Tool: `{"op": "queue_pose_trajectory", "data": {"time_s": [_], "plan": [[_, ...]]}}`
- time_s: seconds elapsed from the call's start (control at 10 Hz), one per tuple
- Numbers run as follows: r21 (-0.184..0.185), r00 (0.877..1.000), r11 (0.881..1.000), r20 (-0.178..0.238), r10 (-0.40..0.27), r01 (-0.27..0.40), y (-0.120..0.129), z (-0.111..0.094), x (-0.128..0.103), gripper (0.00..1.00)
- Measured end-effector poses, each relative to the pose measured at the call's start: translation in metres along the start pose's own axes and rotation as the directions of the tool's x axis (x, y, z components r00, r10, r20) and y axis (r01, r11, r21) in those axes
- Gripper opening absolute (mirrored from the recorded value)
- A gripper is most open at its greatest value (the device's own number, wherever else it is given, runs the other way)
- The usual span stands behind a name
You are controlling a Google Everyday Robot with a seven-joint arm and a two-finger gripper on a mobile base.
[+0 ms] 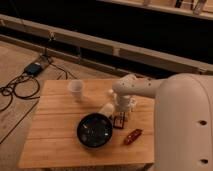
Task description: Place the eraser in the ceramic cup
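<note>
The eraser [119,121], a small dark reddish-brown bar, lies on the wooden table [55,125] just right of the dark bowl. My gripper [123,113] hangs from the white arm [135,89] directly over the eraser's far end, very close to it or touching it. The ceramic cup [75,89], small and white, stands upright at the back left of the table, well to the left of the gripper.
A wide dark bowl [94,130] sits at the table's front middle. A pale beige block [106,108] lies left of the gripper. A glossy red piece [133,136] lies at the front right. Cables [20,87] lie on the floor to the left.
</note>
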State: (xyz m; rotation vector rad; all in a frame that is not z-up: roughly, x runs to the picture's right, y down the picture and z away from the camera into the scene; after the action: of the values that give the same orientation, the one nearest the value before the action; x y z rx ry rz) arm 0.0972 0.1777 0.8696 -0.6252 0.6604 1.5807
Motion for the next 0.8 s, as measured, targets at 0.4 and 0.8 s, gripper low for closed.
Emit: {"op": "queue_pose_trajectory", "data": {"time_s": [0.4,0.8], "plan": [[-0.02,1.0,1.0,0.007,0.01,-0.01,-0.002,-0.002,-0.005,0.22],[-0.04,0.999,0.999,0.024,0.038,-0.037,-0.012,-0.01,-0.009,0.0]]}}
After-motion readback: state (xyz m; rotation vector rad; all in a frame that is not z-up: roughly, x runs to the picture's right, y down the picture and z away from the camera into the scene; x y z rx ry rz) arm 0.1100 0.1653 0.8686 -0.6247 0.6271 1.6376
